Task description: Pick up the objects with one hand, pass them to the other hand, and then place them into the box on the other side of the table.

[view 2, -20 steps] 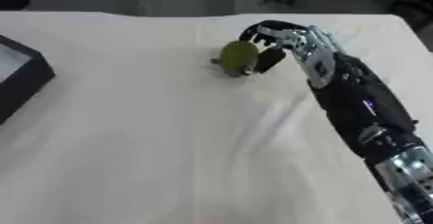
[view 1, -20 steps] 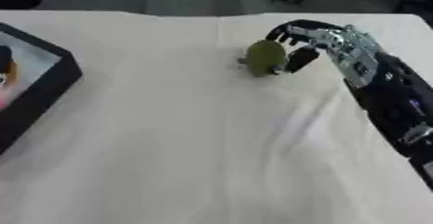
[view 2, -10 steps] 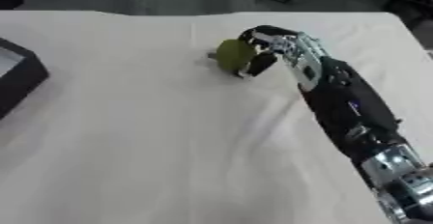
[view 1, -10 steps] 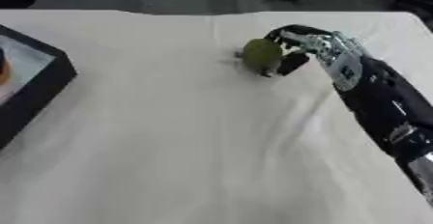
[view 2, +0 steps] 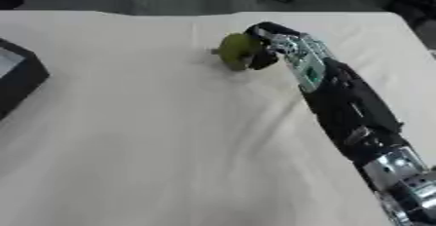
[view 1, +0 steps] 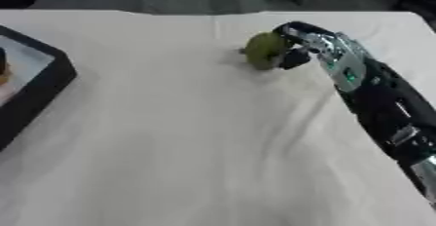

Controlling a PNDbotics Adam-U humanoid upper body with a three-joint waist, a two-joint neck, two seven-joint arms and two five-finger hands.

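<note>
Left eye view: right hand curled around green object.

2 head eyes look down, sharing table.

The right hand has closed its fingers tighter round the green fruit in the upper middle of the frame, and the fruit has edged a little toward the far side of the white cloth.
</note>
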